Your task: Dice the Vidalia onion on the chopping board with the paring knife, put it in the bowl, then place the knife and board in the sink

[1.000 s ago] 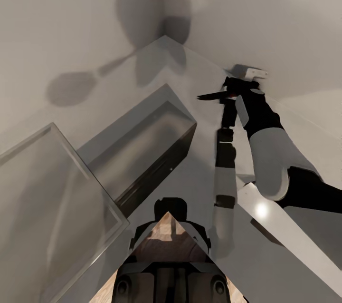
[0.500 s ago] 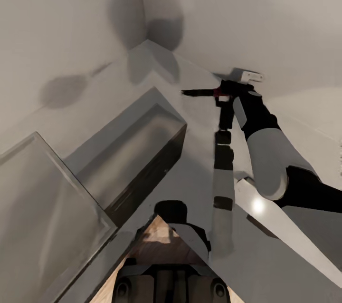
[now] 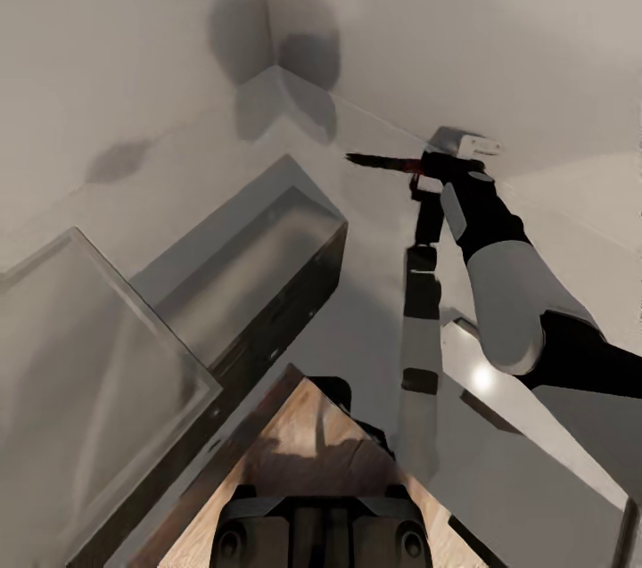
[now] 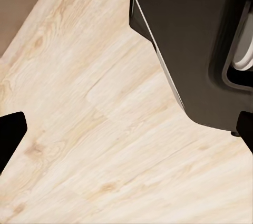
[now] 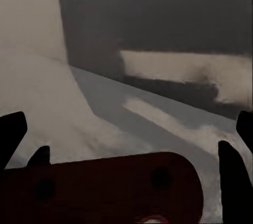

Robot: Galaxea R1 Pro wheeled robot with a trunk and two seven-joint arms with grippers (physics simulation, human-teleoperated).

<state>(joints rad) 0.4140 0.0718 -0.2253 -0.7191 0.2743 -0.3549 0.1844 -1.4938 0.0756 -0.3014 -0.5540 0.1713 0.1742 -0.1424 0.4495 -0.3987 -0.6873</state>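
Note:
My right gripper [image 3: 428, 167] is raised in front of a pale wall and is shut on the paring knife [image 3: 379, 161]. The knife's dark blade points left and its red handle sits between the fingers. In the right wrist view the red handle [image 5: 105, 184] lies crosswise between the dark fingers [image 5: 232, 176] of the right gripper [image 5: 130, 155]. In the left wrist view my left gripper [image 4: 126, 132] stands open over light wood flooring, with nothing between its fingertips. The Vidalia onion, chopping board, bowl and sink are out of view.
A grey block with a glossy top and dark sides [image 3: 259, 265] stands at centre left, and a larger pale slab [image 3: 89, 363] sits lower left. Light wood floor [image 3: 303, 452] shows by my base [image 4: 200, 45]. A white ledge [image 3: 526, 443] runs under the right arm.
The whole head view has shifted, so the camera has moved; more wood floor shows at the bottom. The right gripper still holds the knife, whose blade now sits slightly higher.

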